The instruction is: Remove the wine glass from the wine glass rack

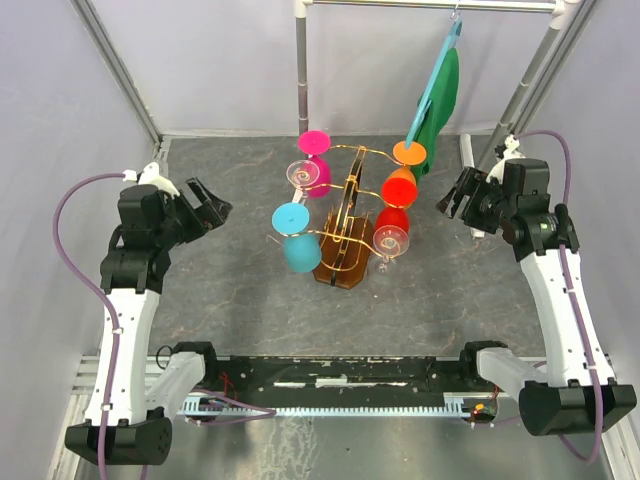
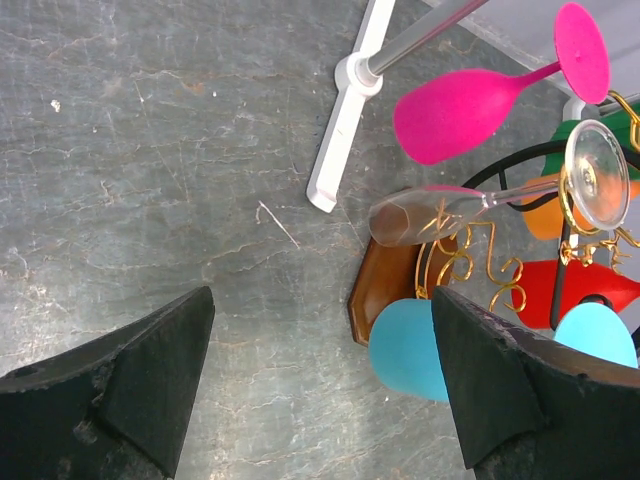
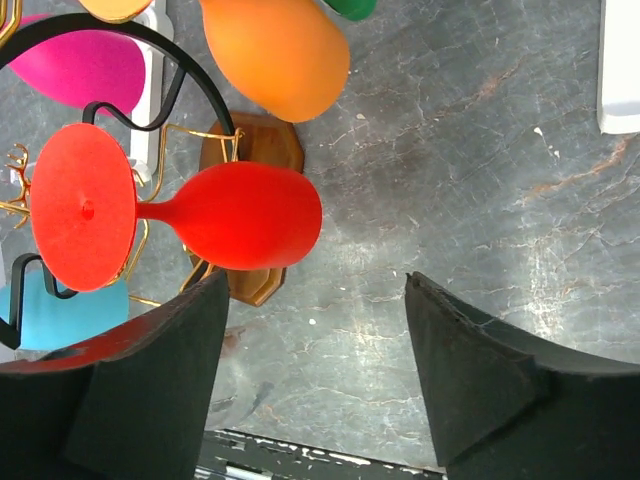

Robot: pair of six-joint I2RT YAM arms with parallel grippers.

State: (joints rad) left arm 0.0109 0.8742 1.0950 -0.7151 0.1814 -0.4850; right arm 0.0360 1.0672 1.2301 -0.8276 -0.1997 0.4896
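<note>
Left pincer [image 2: 320, 335] wide, nothing between its fingers; right pincer [image 3: 315, 330] also spread, also empty; both hang above the surface [image 1: 230, 290], one on each side of the wine glass rack [image 1: 345, 215], clear of it.

Rack stands between the two pincers on its wooden base [image 1: 338, 272]; glasses hang bowl-down, feet caught on the gold wire arms [image 2: 470, 250], so the wire takes the weight and the stems run through the slots; my read is that a straight upward pull won't free one and it has to slide out toward the open, curled end.

From the left pincer: cyan glass [image 2: 405, 350] is nearest, just past its right finger; clear glass [image 2: 430, 215] and pink glass [image 2: 460, 110] are further ahead on that same side.

From the right pincer: red glass [image 3: 235, 215] is ahead and to the left, just beyond its left finger; orange glass [image 3: 275, 55] is further ahead.

Task doesn't say which glass; cyan or red looks easiest, each being on the outer side facing a pincer.

Likely reason for the stand-off: staging before the approach; the wide gap suits a bowl or stem.

Risk, as I judge it: rack is tall on a small base, so a sideways tug may tip it; neighbouring glasses hang close and could knock together.
</note>
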